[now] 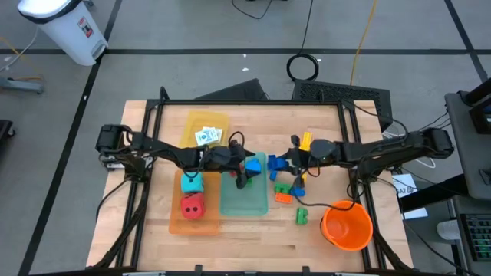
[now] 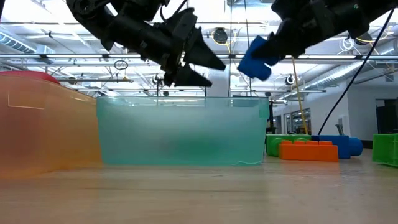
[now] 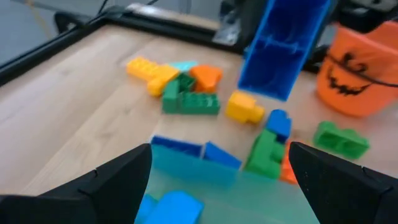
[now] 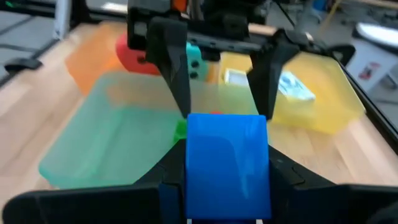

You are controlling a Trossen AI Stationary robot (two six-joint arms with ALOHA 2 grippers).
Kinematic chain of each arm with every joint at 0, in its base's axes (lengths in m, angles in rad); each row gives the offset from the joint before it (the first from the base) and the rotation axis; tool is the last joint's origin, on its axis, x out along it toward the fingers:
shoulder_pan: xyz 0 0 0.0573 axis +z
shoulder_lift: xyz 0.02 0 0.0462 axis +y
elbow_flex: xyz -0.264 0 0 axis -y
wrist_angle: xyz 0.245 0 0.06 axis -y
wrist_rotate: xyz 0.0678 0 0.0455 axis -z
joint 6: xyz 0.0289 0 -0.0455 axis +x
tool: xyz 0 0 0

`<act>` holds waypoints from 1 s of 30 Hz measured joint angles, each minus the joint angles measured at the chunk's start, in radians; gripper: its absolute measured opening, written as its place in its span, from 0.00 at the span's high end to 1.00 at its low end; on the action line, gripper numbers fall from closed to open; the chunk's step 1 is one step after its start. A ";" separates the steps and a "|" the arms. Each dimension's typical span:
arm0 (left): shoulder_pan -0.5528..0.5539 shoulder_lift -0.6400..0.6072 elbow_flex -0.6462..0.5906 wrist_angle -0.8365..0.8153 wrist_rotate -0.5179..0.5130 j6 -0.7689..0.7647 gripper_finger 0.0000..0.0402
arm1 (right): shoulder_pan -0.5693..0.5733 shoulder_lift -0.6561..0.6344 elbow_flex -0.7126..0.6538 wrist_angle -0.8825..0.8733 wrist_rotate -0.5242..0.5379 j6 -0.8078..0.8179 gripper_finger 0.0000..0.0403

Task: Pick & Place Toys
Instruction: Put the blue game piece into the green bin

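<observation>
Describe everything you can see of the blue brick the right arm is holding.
The blue brick is a glossy plastic building block with a hollow, ribbed underside. The right pincer is shut on its sides and holds it tilted in the air, clear of the table, just beyond the teal tray's right edge. Nothing else touches it.

An orange bucket (image 1: 347,225) with a jack-o'-lantern face sits near the right front corner of the wooden table (image 1: 253,244). Three translucent trays lie mid-table: the yellow tray (image 1: 201,123) at the back, the orange tray (image 1: 184,224) in front of it, the teal tray (image 1: 244,201) just beside the orange. Off the table, a white bin (image 1: 65,27) stands on the floor.
</observation>
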 joint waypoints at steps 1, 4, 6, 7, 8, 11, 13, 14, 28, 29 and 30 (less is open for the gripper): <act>-0.006 0.002 0.000 0.015 0.001 0.010 0.05 | 0.008 0.012 0.000 0.023 0.000 -0.003 0.77; -0.024 0.014 0.000 0.063 0.004 0.036 0.05 | 0.026 0.050 0.000 0.076 0.000 -0.025 0.77; -0.032 0.023 0.000 0.095 0.001 0.049 0.05 | 0.035 0.076 0.000 0.128 0.000 -0.028 0.77; -0.035 0.024 0.000 0.097 0.001 0.056 0.05 | 0.040 0.088 0.000 0.146 0.000 -0.028 0.77; -0.035 0.025 0.000 0.102 0.001 0.064 0.05 | 0.044 0.103 0.000 0.173 0.000 -0.028 0.77; -0.040 0.025 0.000 0.105 0.002 0.091 0.05 | 0.049 0.149 0.000 0.241 0.000 -0.026 0.77; -0.044 0.025 0.000 0.105 0.001 0.121 0.05 | 0.049 0.187 0.000 0.301 0.000 -0.019 0.77; -0.048 0.025 0.000 0.105 0.001 0.138 0.05 | 0.049 0.205 0.000 0.327 0.000 -0.015 0.77; -0.059 0.025 0.000 0.106 -0.053 0.199 0.18 | 0.052 0.320 0.000 0.519 -0.003 -0.006 0.76; -0.059 0.025 0.000 0.107 -0.052 0.199 0.23 | 0.052 0.320 0.000 0.519 -0.002 -0.006 0.76; -0.059 0.025 0.000 0.107 -0.052 0.197 0.28 | 0.052 0.320 0.000 0.518 -0.001 -0.006 0.76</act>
